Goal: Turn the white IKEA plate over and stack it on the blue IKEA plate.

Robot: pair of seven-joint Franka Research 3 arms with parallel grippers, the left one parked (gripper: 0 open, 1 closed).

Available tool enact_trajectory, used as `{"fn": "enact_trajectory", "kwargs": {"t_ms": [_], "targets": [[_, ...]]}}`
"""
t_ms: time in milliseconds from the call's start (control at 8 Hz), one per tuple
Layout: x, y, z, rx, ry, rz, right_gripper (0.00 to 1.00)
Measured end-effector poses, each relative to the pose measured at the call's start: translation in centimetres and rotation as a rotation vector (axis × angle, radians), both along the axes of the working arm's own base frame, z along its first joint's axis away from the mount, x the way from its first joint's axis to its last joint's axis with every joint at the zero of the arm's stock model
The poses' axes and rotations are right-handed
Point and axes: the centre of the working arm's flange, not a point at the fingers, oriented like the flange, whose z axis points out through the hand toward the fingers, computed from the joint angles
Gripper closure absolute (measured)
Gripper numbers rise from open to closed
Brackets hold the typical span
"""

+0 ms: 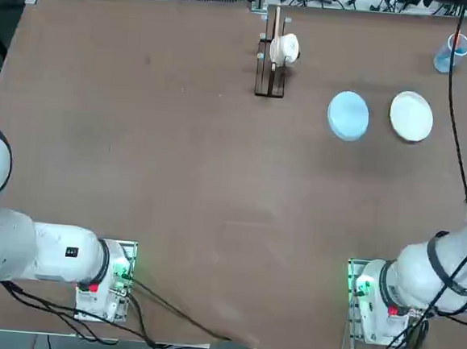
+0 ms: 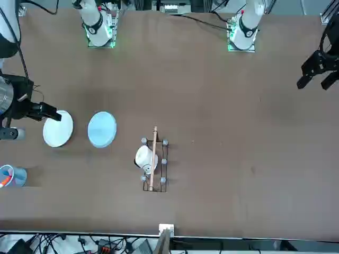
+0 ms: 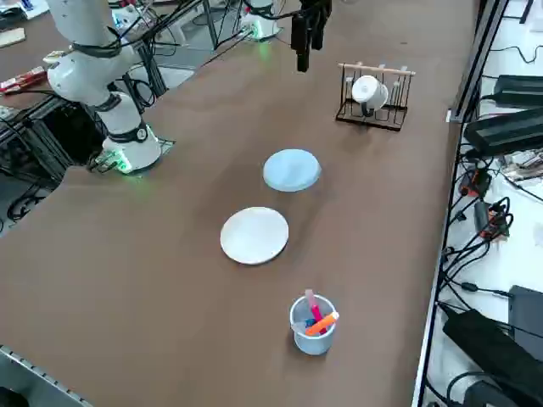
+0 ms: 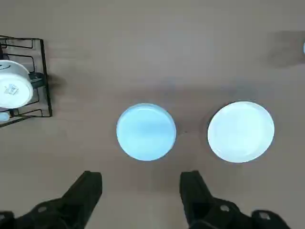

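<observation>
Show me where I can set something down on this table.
Bare: the wide middle, left of the blue plate and nearer than the rack; also the strip between those two. Crowded: the narrow gap from blue plate to white plate. The right gripper hangs open above the table.

The brown tabletop (image 1: 217, 173) carries, in its far right part, the blue plate (image 1: 348, 116) and, just to its right, the white plate (image 1: 411, 116), apart. Farther off, a wire rack (image 1: 271, 82) stands left of both, and a clear bluish cup (image 1: 446, 58) stands upright to their right.
</observation>
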Motion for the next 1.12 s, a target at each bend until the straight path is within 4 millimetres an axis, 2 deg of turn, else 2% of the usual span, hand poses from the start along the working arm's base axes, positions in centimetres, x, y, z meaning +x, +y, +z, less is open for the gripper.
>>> {"fn": "enact_trajectory", "kwargs": {"t_ms": [625, 750, 1125], "targets": [[0.0, 0.0, -0.1, -0.008, 0.001, 0.001, 0.0], [0.1, -0.1, -0.7, -0.041, 0.009, 0.007, 0.0], [0.5, 0.6, -4.7, -0.089, 0.021, 0.035, 0.0]]}}
